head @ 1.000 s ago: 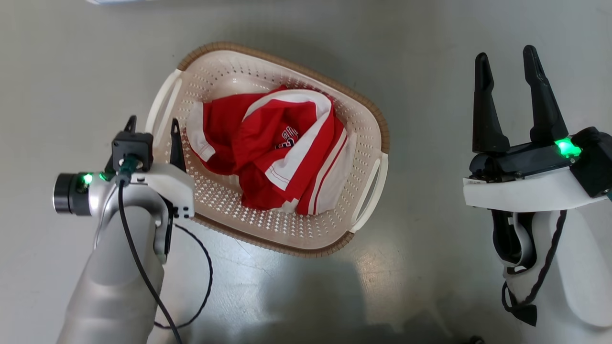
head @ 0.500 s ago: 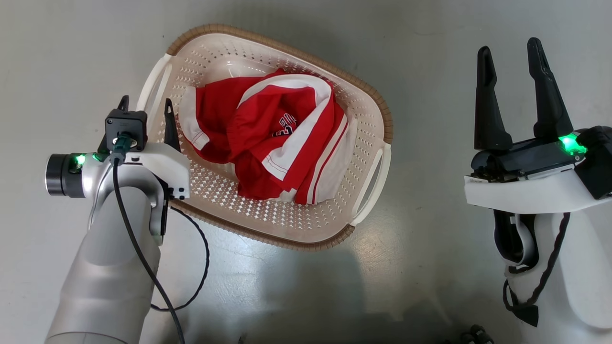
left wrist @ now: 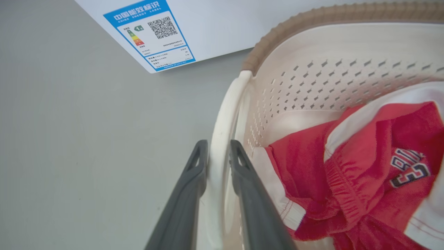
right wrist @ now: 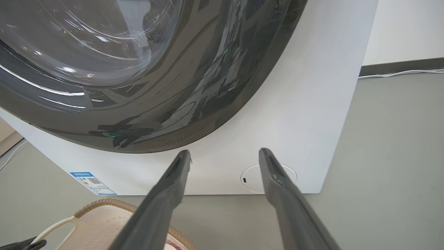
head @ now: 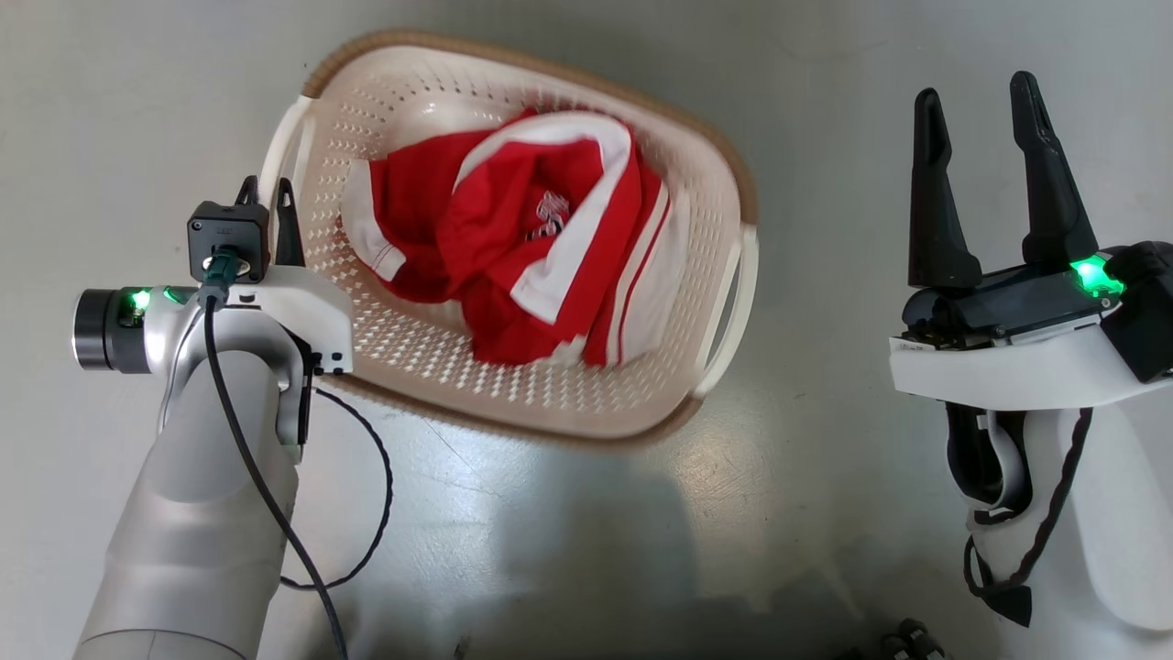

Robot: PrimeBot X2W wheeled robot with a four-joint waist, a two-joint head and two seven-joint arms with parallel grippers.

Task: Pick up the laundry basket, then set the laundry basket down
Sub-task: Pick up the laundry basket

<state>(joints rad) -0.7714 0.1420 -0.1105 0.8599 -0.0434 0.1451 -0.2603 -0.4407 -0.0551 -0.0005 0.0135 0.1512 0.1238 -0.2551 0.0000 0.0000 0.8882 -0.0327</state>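
Forearm (head: 192, 513) forward, left end effector (left wrist: 218, 144) gripping laundry basket (head: 513, 403)

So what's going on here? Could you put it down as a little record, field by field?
Basket: the laundry basket, cream, perforated, brown rim
Inside: red and white garment, crumpled
Left gripper: shut on the basket's white side handle
Right gripper: open, empty, apart from the basket
Behind: white washer with dark round door
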